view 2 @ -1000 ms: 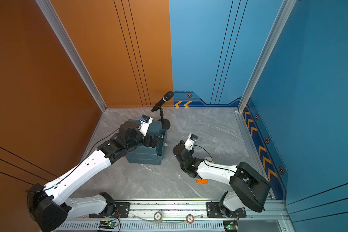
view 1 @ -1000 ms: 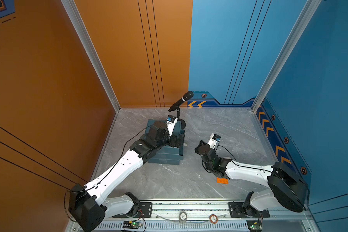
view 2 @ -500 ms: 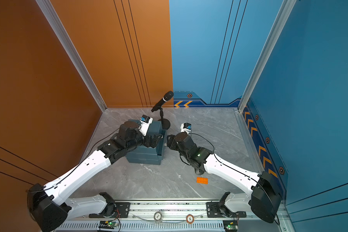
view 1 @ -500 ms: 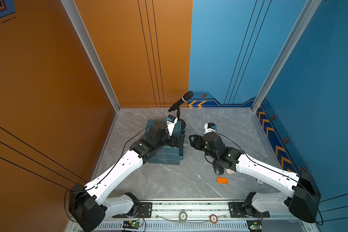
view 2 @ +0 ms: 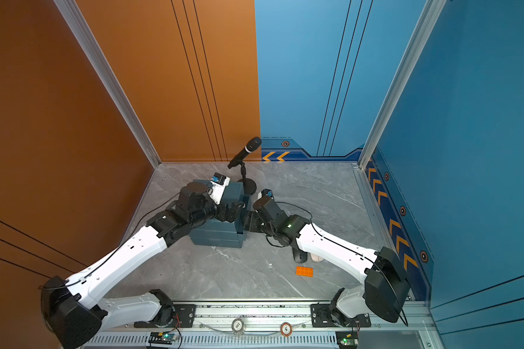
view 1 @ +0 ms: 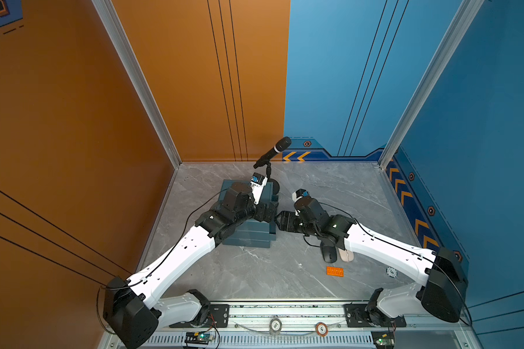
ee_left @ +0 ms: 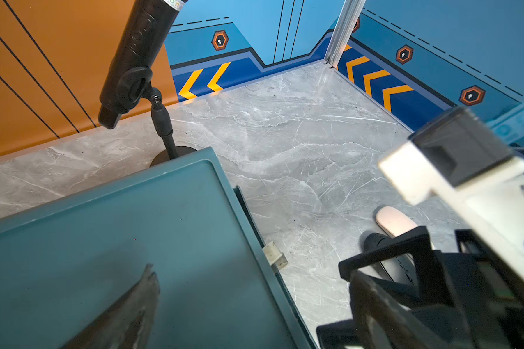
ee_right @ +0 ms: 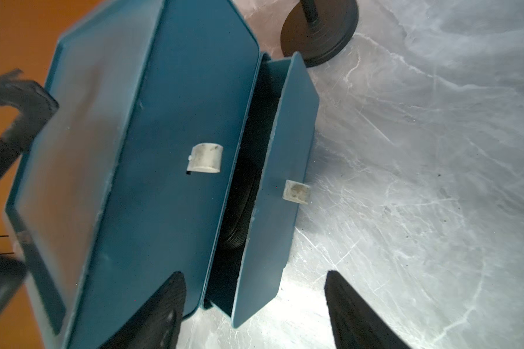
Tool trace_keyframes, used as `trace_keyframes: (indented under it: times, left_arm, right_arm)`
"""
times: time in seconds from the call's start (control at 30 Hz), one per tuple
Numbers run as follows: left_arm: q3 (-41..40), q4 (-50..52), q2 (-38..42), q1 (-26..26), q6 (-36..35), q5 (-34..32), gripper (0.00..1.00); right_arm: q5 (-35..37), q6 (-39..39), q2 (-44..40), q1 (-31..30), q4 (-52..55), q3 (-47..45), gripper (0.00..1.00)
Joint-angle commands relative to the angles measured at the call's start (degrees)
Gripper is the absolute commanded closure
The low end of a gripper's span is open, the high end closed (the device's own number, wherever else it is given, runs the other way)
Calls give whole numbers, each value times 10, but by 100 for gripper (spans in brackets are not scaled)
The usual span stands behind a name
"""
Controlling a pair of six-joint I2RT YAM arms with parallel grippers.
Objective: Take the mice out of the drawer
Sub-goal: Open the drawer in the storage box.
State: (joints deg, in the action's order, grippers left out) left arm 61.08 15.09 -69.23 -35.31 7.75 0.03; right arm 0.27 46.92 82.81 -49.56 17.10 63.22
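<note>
Drawer (ee_right: 285, 151) out a narrow slot on the cabinet's (ee_right: 164, 121) right, mic base (ee_right: 318, 30) just past its far end, bare floor (view 1: 254, 272) rightward. Right gripper (ee_right: 253, 275) spread at the slot; left gripper (view 1: 271, 211) open. Black mouse (view 1: 329, 253) and cream mouse (view 1: 345, 255) lie side by side on the floor, near right.

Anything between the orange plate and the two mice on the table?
No. Bare tabletop separates the orange plate from the black mouse and cream mouse, in both top views.

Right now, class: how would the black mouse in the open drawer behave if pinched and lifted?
Likely rigid: the black mouse looks like a hard shell. Its rounded edge could slip in a pinch. Sitting in the narrowly opened drawer, it probably won't roll, but may snag.
</note>
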Motion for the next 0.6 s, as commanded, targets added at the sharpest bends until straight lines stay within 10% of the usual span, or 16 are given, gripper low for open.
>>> trace_keyframes:
  times: [0.0, 0.57]
  left_arm:
    - [-1, 10, 15, -2, -3, -29, 2]
    - [-17, 1, 50, 2, 18, -183, 2]
  right_arm:
    - [2, -12, 27, -6, 44, 32, 25]
    - [112, -45, 124, -3, 237, 134, 37]
